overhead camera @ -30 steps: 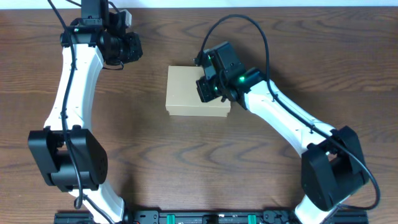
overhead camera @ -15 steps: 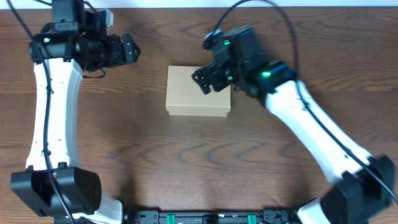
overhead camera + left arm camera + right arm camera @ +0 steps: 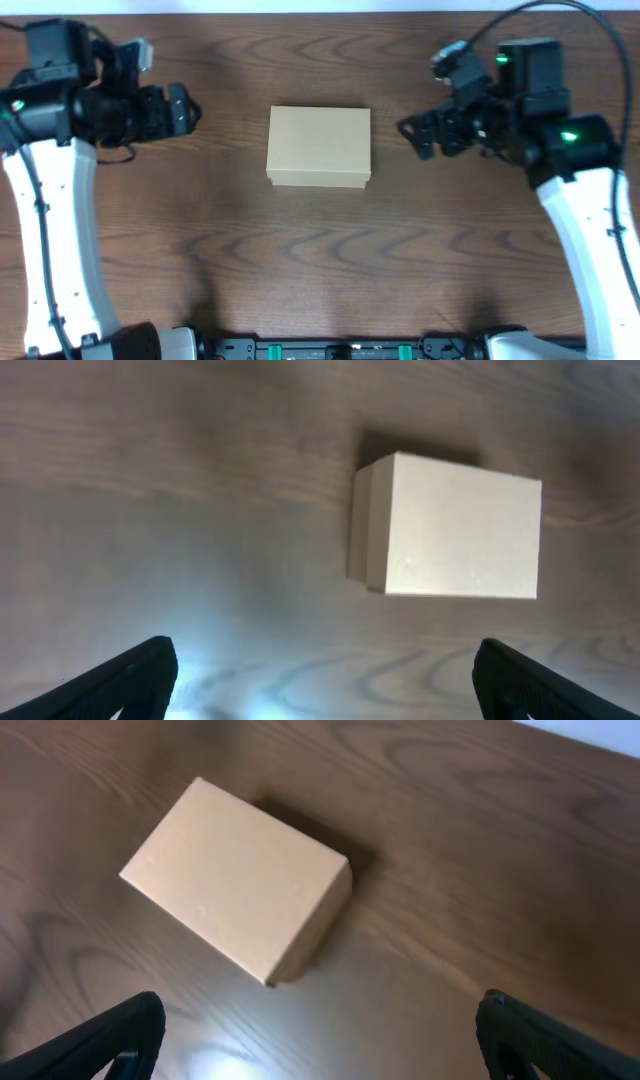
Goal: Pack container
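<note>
The container (image 3: pixel 319 146) is a plain tan cardboard box with its lid down, resting on the dark wooden table at mid-table. My left gripper (image 3: pixel 182 110) hovers well to its left, open and empty, with bare wood between the two. My right gripper (image 3: pixel 412 134) hovers to the box's right, also open and empty, not touching it. The left wrist view shows the container (image 3: pixel 455 525) ahead of the left gripper (image 3: pixel 325 680), whose fingers stand wide apart. In the right wrist view, the container (image 3: pixel 235 875) lies up and to the left of the right gripper (image 3: pixel 322 1038).
The table's far edge (image 3: pixel 320 12) runs along the top of the overhead view. A black rail (image 3: pixel 330 350) with green marks lines the near edge. Both white arms rise along the left and right sides.
Both arms have drawn back outward from the box. The right gripper has left the box's top right corner. Both grippers have gone from shut to open.
</note>
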